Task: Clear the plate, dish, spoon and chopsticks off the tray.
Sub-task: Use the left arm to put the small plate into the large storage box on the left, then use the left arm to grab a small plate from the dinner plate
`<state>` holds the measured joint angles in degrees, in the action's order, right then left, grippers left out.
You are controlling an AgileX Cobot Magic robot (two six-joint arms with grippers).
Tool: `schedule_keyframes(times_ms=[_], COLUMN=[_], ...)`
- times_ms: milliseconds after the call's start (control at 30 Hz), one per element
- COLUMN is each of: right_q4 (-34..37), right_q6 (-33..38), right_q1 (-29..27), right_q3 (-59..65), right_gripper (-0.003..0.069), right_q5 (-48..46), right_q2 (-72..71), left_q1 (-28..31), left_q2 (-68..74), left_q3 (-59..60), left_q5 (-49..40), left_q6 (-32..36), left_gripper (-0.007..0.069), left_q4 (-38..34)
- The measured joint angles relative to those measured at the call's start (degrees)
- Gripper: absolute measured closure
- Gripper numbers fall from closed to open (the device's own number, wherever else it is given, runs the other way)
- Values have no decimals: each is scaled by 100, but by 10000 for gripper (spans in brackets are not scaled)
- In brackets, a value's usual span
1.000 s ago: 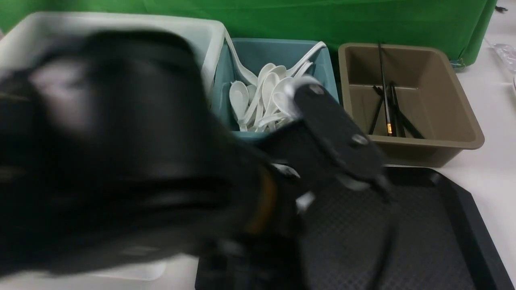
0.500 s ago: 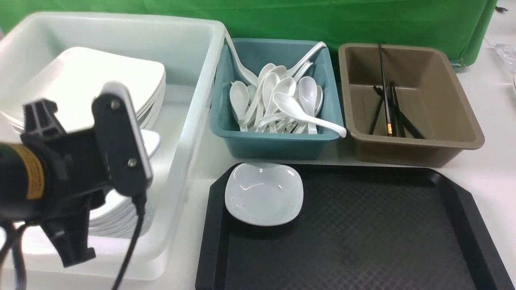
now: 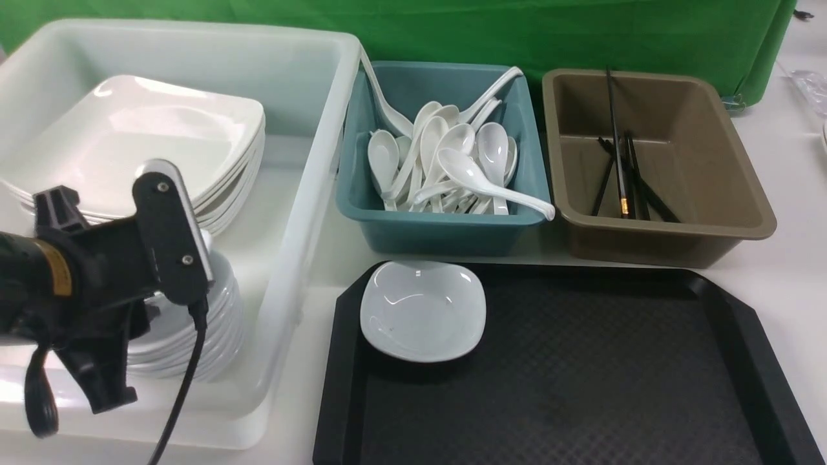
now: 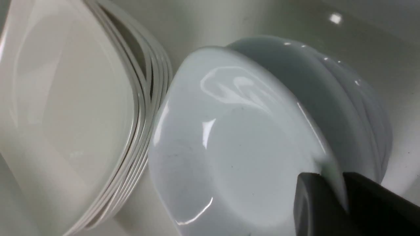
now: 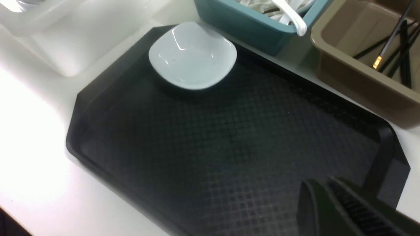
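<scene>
My left gripper (image 4: pixel 333 183) is slightly open at the rim of a small white dish (image 4: pixel 242 147) on a stack of like dishes (image 4: pixel 354 98) in the white bin (image 3: pixel 291 258). In the front view the arm's wrist (image 3: pixel 116 258) hides that dish. A stack of large white plates (image 3: pixel 142 135) sits in the same bin. The black tray (image 3: pixel 581 374) holds one small white dish (image 3: pixel 421 310), also in the right wrist view (image 5: pixel 193 54). My right gripper (image 5: pixel 323 186) is shut and empty above the tray (image 5: pixel 229 137).
A teal bin (image 3: pixel 439 229) behind the tray holds several white spoons (image 3: pixel 452 168); one spoon's handle pokes over its front right corner. A brown bin (image 3: pixel 711 161) to its right holds black chopsticks (image 3: pixel 623 174). A green cloth lies at the back.
My left arm has swung from in front of the camera, over the tray, to the left over the white bin, then sunk lower toward the dish stack.
</scene>
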<state>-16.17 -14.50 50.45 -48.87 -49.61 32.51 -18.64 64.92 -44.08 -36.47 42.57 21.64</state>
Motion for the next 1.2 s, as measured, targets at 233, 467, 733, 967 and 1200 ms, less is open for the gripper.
schedule_keyframes(times_ms=[233, 467, 733, 967, 1200], right_q4=[0, 0, -79, -127, -173], right_q6=[0, 0, 0, 0, 0], right_q1=[0, 0, 0, 0, 0], right_q3=[0, 0, 0, 0, 0], right_gripper=[589, 589, 589, 589, 589], right_q5=[7, 6, -47, -100, -434], right_q2=[0, 0, 0, 0, 0], left_q1=[0, 0, -50, -1058, -2541], left_q2=[23, -517, -1013, 161, 2073], left_q3=[0, 0, -646, -1706, -2741], left_q5=[4, -301, -560, -754, -890], left_q6=[162, -456, -592, -963, -2214], left_gripper=[324, 93, 422, 611, 580], left_q4=[-87, -1367, -3773, -3906, -2744])
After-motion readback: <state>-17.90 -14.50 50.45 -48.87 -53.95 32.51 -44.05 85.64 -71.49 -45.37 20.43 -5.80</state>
